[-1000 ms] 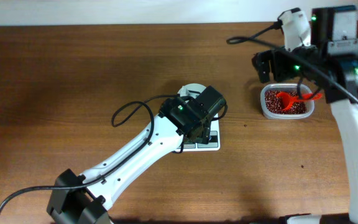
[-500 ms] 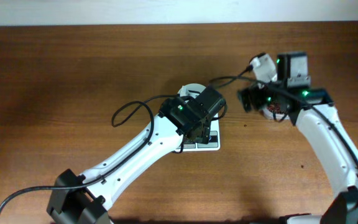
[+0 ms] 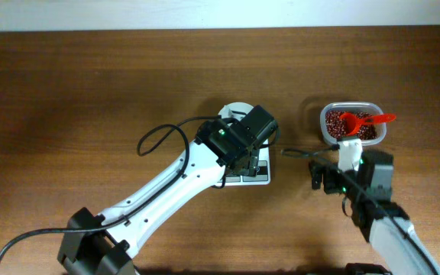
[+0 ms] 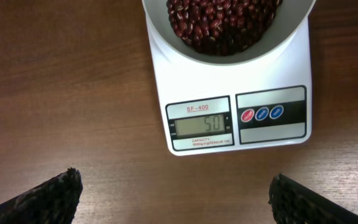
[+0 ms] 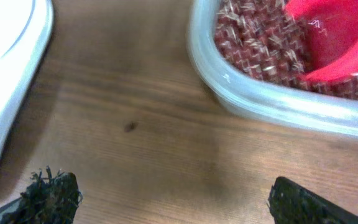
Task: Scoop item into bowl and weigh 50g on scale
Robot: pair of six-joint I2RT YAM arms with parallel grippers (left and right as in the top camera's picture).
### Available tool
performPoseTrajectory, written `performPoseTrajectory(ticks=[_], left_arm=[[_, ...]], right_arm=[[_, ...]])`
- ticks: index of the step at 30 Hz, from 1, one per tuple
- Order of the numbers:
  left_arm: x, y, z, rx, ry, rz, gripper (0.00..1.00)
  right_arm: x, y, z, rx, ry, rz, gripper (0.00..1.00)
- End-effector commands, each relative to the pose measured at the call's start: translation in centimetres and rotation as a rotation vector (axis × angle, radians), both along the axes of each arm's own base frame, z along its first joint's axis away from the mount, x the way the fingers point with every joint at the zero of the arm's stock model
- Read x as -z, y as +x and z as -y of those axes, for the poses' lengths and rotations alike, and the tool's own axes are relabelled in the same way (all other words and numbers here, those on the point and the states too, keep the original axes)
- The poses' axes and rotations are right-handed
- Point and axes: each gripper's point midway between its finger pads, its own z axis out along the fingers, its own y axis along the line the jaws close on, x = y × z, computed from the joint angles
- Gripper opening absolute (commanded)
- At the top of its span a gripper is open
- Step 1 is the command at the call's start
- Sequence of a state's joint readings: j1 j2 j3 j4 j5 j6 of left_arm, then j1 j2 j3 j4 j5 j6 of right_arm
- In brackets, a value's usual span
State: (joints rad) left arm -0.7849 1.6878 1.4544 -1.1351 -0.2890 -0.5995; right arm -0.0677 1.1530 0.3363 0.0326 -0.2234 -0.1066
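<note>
The brown wooden table (image 3: 67, 92) carries everything. At the centre of the overhead view the left claw (image 4: 182, 202) hangs above the scale (image 4: 232, 87), spread wide and empty. At lower right the right claw (image 5: 182, 199) is likewise spread with nothing between its fingers, close to the table just below the tub (image 3: 321, 126).

In the left wrist view the scale lies flat and its display (image 4: 202, 126) reads 50. The bowl (image 4: 157, 15) sits on it at top centre. It looks rigid, smooth-walled and probably slippery, so the rim is the only good hold, and any touch would upset the reading.

The red scoop (image 3: 357, 121) rests in the tub at upper right, its handle jutting rightward over the rim, the obvious place to pinch.

The beans (image 4: 222, 25) heap in the bowl. They look hard, light and loose, and are likely to roll and scatter.
</note>
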Motion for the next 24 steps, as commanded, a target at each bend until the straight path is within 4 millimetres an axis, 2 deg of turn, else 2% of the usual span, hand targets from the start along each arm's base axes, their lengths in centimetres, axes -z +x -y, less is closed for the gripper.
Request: performPoseTrajectory(ticks=[1, 6, 10, 16, 17, 18, 21, 23, 24], left_arm=[[-0.1, 0.2, -0.2, -0.018, 0.004, 0.012, 0.99], [-0.1, 0.2, -0.2, -0.018, 0.004, 0.012, 0.99], [-0.1, 0.2, -0.2, -0.018, 0.004, 0.012, 0.99], [-0.1, 0.2, -0.2, -0.018, 0.005, 0.012, 0.99], [-0.1, 0.2, -0.2, -0.018, 0.005, 0.012, 0.99], [-0.1, 0.2, -0.2, -0.018, 0.005, 0.012, 0.99], [-0.1, 0.2, -0.2, -0.018, 0.004, 0.012, 0.99], [-0.1, 0.2, -0.2, -0.018, 0.004, 0.012, 0.99], [-0.1, 0.2, -0.2, -0.018, 0.005, 0.012, 0.99]], right_arm=[[0.6, -1.7, 0.3, 0.064, 0.054, 0.089, 0.99], [1.3, -3.7, 0.1, 0.090, 0.082, 0.182, 0.99], [0.0, -3.9, 0.2, 0.089, 0.077, 0.223, 0.99], [-1.5, -5.4, 0.1, 0.082, 0.066, 0.268, 0.99], [-2.8, -5.1, 0.1, 0.081, 0.062, 0.323, 0.99], [-5.1, -4.9, -0.1, 0.067, 0.059, 0.428, 0.99], [-10.0, -5.1, -1.0, 0.007, 0.023, 0.649, 0.99], [-11.4, -5.5, -1.8, -0.046, -0.032, 0.724, 0.99], [-11.2, -5.5, -2.0, -0.057, -0.045, 0.721, 0.99]])
